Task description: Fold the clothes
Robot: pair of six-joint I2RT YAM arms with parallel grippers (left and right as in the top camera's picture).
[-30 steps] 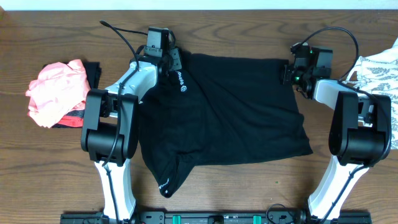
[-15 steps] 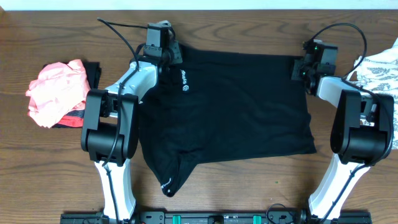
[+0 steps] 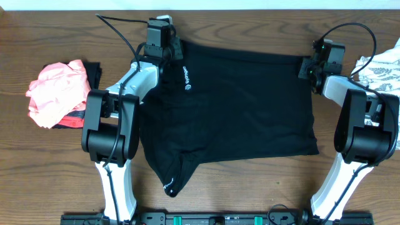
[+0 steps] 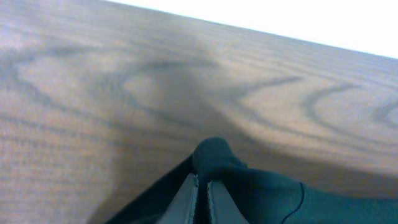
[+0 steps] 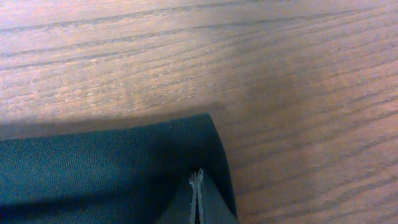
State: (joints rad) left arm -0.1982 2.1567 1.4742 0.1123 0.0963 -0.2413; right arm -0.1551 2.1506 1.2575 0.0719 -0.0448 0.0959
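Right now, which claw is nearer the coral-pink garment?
Left. The left claw pinches the black garment's far corner on the coral-pink garment's side; the right claw holds the opposite far corner, across the table.

Both arms reach forward, left gripper (image 4: 202, 184) and right gripper (image 5: 197, 182) pinched closed.

The white-and-black left arm (image 3: 134, 81) hides the 9 o'clock edge of the large plain black garment (image 3: 237, 106), whose white lettering (image 3: 184, 75) is too small to read. The white leaf-print garment (image 3: 382, 65) is cut off at 3 o'clock. The left fingers (image 4: 188, 202) are cropped at 6 o'clock of their blurred view.
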